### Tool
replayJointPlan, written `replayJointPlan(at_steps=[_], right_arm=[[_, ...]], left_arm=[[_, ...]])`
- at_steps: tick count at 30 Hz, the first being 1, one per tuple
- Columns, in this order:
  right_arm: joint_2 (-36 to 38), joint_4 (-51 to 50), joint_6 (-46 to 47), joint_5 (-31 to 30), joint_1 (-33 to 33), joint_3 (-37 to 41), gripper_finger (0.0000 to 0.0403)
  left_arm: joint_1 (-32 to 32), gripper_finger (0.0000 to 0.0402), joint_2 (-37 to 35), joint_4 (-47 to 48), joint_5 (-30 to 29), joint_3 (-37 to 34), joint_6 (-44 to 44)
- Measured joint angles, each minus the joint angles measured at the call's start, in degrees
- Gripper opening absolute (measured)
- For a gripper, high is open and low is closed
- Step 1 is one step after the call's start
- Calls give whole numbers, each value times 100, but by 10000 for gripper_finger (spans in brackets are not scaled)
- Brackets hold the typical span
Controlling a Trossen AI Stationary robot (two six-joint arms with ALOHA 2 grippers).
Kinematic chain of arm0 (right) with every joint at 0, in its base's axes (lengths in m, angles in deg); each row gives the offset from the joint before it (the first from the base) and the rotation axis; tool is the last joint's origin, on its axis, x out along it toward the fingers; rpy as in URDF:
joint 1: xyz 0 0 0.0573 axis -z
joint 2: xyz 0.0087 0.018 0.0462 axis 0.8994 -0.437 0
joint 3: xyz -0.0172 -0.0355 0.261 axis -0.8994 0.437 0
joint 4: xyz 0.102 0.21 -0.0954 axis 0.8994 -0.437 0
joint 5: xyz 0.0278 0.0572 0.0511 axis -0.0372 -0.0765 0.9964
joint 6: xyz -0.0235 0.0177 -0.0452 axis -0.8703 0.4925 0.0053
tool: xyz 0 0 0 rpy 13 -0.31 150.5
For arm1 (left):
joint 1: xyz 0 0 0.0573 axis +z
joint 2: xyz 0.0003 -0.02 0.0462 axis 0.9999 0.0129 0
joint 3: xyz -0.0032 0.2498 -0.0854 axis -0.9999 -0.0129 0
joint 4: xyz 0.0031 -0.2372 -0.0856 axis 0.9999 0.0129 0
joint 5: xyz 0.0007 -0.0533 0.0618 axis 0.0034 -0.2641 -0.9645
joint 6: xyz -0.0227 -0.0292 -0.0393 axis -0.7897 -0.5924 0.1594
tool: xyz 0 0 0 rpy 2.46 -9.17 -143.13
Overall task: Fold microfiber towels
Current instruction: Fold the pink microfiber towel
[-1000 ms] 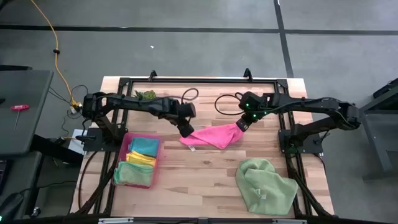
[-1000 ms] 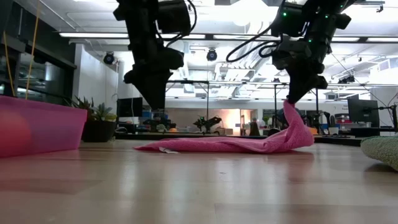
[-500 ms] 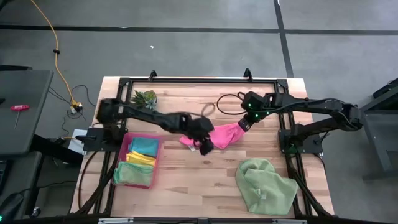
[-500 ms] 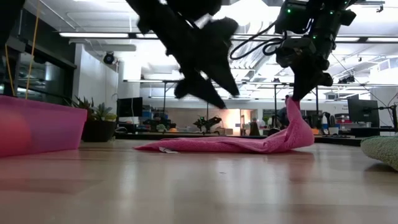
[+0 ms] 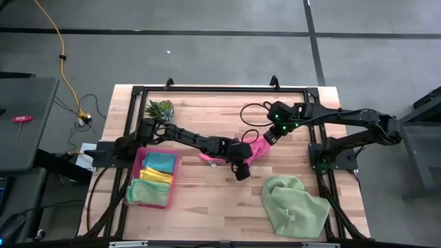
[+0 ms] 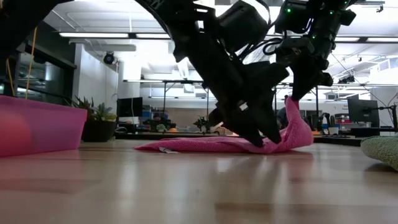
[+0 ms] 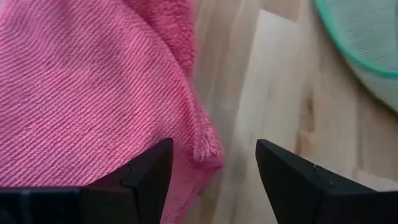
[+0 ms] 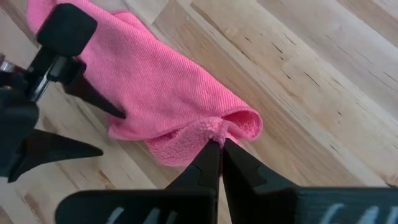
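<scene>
The hot pink towel (image 5: pixel 258 147) lies bunched on the wooden table (image 5: pixel 207 207) and also shows in the low view (image 6: pixel 199 145). My right gripper (image 5: pixel 267 138) is shut on its far right end. My left gripper (image 5: pixel 241 170) is open and low over the towel's near right corner (image 7: pixel 208 149), one finger on each side of it. In the low view the left gripper (image 6: pixel 264 139) reaches down to the towel. A pale green towel (image 5: pixel 293 205) lies crumpled at the near right. Teal (image 5: pixel 160 161), yellow (image 5: pixel 156 174) and pale green (image 5: pixel 147 192) towels lie in the pink tray (image 5: pixel 172 184). My right gripper pinches a small bunched bit of the pink towel's edge (image 8: pixel 214 129) between its two shut fingers, slanting down from above. That end stands up off the table (image 6: pixel 292 118); the towel's other parts lie slack on the wood. My left gripper: I cannot tell whether its fingers touch the towel.
A small spiky green plant (image 5: pixel 162 107) stands at the far left. The pink tray sits at the near left. Bare wood lies between the tray and the pale green towel, near the front edge. The pale green towel's edge shows in the left wrist view (image 7: pixel 360 37).
My left gripper has swung from above the pink towel's left end toward the table's right and near edge, crossing over the towel and dropping low at its near right corner. My right gripper has kept its hold and its place. The towel has stayed where it lay.
</scene>
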Motion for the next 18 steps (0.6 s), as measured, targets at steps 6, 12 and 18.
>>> replayJointPlan(at_steps=[6, 12, 18], right_arm=[[0, 25, -4, -70, 0, 0, 0], [0, 49, -10, -98, 0, 0, 0], [-2, 127, -15, -98, 0, 0, 0]], left_arm=[[0, 189, 0, -78, -11, 7, 390], [-46, 77, -1, -111, 35, 7, 479], [-73, 12, -2, -148, 68, 7, 392]])
